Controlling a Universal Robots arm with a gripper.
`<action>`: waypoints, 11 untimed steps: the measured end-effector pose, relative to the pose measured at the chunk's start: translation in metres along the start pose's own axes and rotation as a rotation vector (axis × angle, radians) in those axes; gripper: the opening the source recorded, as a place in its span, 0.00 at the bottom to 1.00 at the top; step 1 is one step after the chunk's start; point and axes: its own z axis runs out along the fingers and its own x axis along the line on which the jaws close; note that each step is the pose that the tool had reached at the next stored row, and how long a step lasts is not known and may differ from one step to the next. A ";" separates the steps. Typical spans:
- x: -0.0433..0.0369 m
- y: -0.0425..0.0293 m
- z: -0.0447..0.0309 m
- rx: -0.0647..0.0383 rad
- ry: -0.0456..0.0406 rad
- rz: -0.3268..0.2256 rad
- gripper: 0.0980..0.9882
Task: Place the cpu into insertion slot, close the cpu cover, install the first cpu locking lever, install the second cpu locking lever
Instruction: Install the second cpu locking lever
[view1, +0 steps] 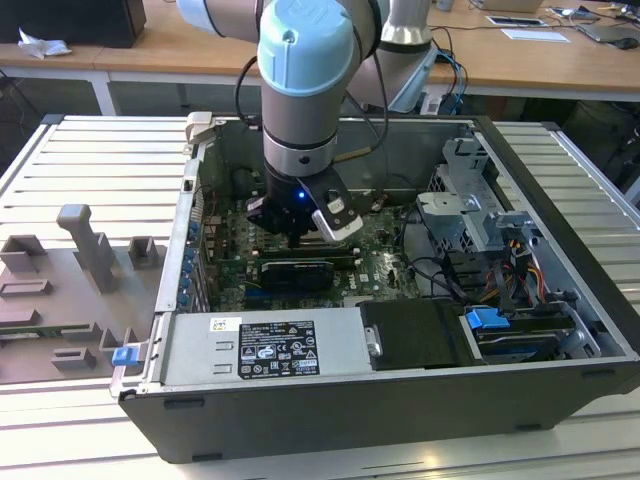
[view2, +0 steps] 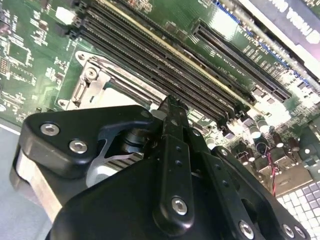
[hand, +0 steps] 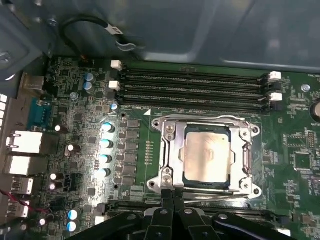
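Gripper (hand: 172, 196) fingers look pinched together, holding nothing, right by the socket edge. The cpu (hand: 207, 156) sits in the insertion slot (hand: 167, 131), cpu cover (hand: 241, 156) down. Thin stiff metal, probably fragile; edges only.

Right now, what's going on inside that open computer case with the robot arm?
A single robot arm has its gripper down inside the open computer case, right at one edge of the insertion slot on the green motherboard. The fingers are pressed together, holding nothing. The cpu already lies flat in the slot, and the cpu cover is folded down around it, its window framing the chip. The long memory slots run beside the socket.
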 end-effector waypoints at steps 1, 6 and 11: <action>0.0003 -0.0002 0.0010 -0.004 0.0002 -0.003 0.01; 0.0069 -0.0034 0.0038 -0.028 0.0021 -0.021 0.01; 0.0115 -0.0068 0.0073 -0.058 0.0033 -0.038 0.01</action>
